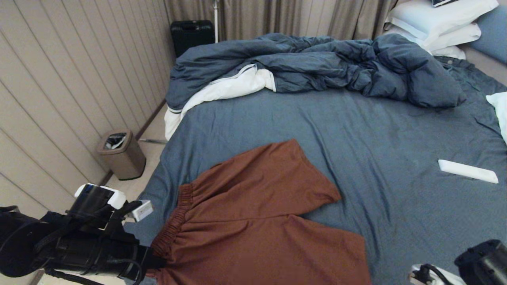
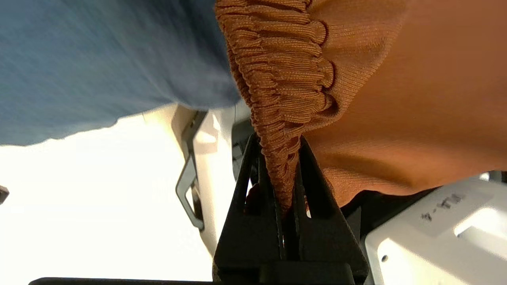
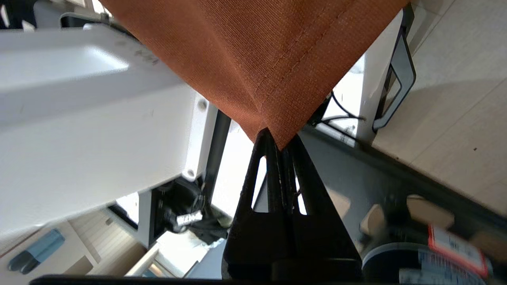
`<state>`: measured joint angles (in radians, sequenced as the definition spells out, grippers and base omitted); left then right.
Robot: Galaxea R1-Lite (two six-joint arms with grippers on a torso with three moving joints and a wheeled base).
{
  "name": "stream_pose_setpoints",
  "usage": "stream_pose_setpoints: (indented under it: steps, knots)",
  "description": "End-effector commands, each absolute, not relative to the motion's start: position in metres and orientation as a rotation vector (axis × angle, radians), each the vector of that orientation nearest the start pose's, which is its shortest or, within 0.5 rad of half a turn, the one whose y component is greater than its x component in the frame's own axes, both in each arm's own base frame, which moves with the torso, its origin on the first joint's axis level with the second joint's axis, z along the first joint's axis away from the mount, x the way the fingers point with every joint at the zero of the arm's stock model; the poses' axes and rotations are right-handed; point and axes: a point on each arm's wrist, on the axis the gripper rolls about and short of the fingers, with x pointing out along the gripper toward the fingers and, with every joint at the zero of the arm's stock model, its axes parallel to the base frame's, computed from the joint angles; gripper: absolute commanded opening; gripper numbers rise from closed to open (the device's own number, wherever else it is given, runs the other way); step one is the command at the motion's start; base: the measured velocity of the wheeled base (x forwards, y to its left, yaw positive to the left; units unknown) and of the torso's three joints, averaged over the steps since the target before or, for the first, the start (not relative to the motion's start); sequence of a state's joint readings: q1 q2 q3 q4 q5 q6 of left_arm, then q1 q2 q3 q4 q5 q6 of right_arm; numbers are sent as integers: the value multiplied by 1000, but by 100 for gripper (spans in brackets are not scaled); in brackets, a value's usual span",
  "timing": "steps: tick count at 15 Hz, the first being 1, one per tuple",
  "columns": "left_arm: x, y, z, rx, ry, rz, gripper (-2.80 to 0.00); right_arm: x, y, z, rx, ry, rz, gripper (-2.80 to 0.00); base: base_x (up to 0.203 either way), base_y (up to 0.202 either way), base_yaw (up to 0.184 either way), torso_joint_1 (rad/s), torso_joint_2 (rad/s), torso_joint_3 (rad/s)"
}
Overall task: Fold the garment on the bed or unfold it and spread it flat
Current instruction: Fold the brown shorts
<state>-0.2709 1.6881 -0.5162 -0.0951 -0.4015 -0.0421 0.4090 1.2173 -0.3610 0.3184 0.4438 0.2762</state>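
The rust-brown shorts lie spread on the slate-blue bed sheet, waistband to the left, both legs pointing right and away. My left gripper is shut on the gathered elastic waistband at the near left corner; in the head view its arm reaches that corner. My right gripper is shut on a hemmed corner of the near leg, below the head view's bottom edge. The drawstring and the white mark are hidden.
A rumpled dark blue duvet with white lining lies across the far side. White pillows are stacked at the far right. A white flat object rests on the sheet at right. A bin stands on the floor at left.
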Motion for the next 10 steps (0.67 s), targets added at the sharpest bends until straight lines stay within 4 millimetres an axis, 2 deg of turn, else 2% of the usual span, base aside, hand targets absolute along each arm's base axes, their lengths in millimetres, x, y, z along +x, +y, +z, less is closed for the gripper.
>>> stream_pose_setpoints:
  steps: [1,4,8,10]
  knots:
    - [213,-70,75,-106,1113,-590,-280,94,51,123,256,1227,604,-280,0,0,0,0,0,0]
    - [231,-72,74,-117,1099,-576,-280,112,59,141,255,1170,617,-280,0,0,0,0,0,0]
    - [247,-73,63,-127,1114,-568,-280,170,77,150,253,1188,592,-280,0,0,0,0,0,0]
    - [259,-68,61,-142,1082,-546,-280,210,79,154,268,1165,561,-280,0,0,0,0,0,0]
